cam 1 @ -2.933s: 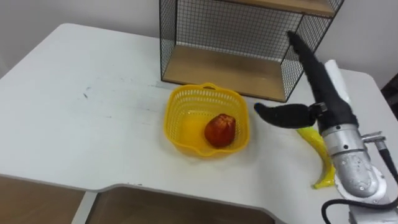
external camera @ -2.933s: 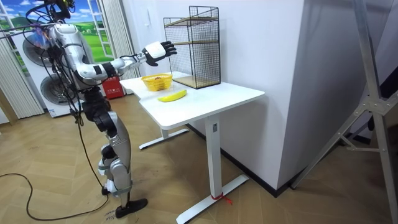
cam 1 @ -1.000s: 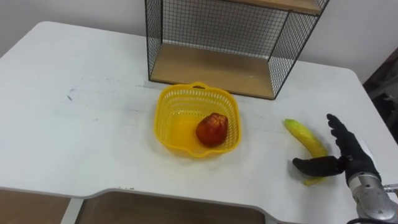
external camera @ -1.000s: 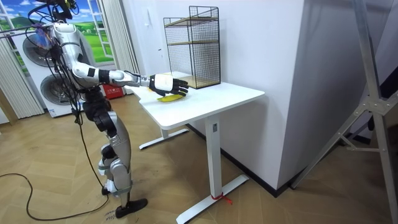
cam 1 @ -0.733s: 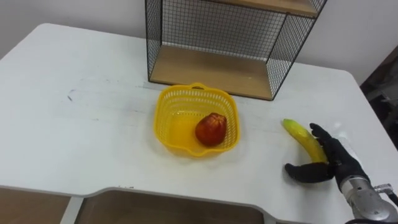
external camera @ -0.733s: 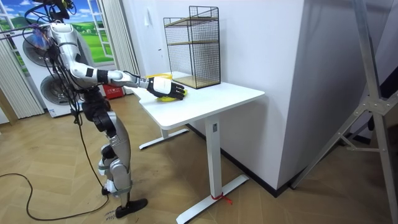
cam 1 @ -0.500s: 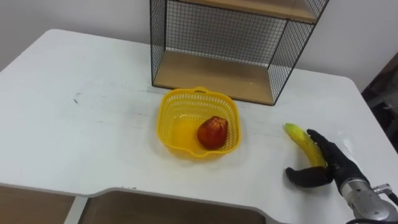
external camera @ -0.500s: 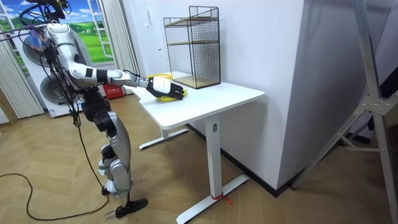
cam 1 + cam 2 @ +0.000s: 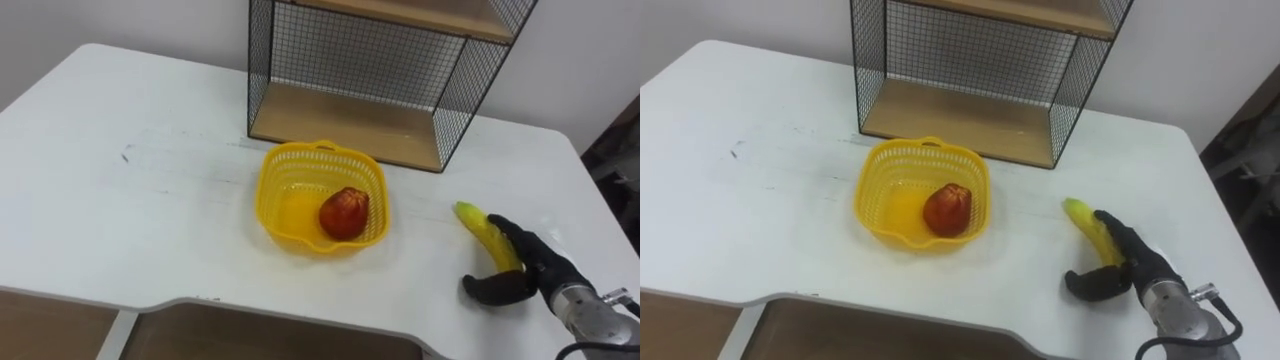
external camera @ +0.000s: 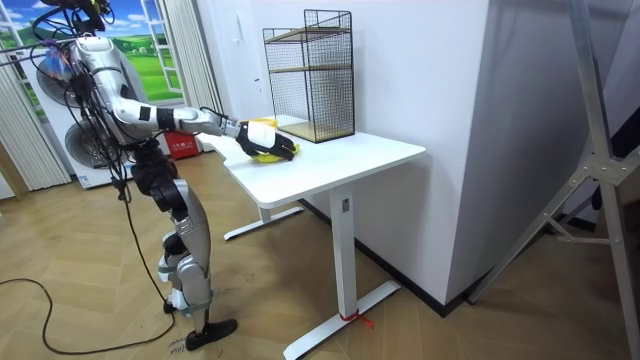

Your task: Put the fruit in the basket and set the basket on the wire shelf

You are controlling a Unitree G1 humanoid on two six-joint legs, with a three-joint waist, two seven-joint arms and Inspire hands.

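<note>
On the white table you find every item of the task in front of the robot. Locate the yellow basket near the middle of the tabletop, standing just in front of the wire shelf and apart from it. Note that the basket holds one red fruit, which rests against its right inner wall. Check the wire shelf at the back edge of the table: it is a black mesh frame with a wooden lower board and a second wooden board above it, and the lower board carries nothing. Look to the right of the basket for the banana, which lies flat on the table, well apart from the basket, with its green-tipped far end pointing toward the shelf. Observe the right hand at the near end of the banana: its dark fingers curve over the top of the fruit and the thumb bends in from the near side, but the hand is not yet closed around the banana while the banana lies on the tabletop. Confirm in the room view that the robot stands upright at the end of the table on the room view's left, with the right arm stretched out over the tabletop.
</note>
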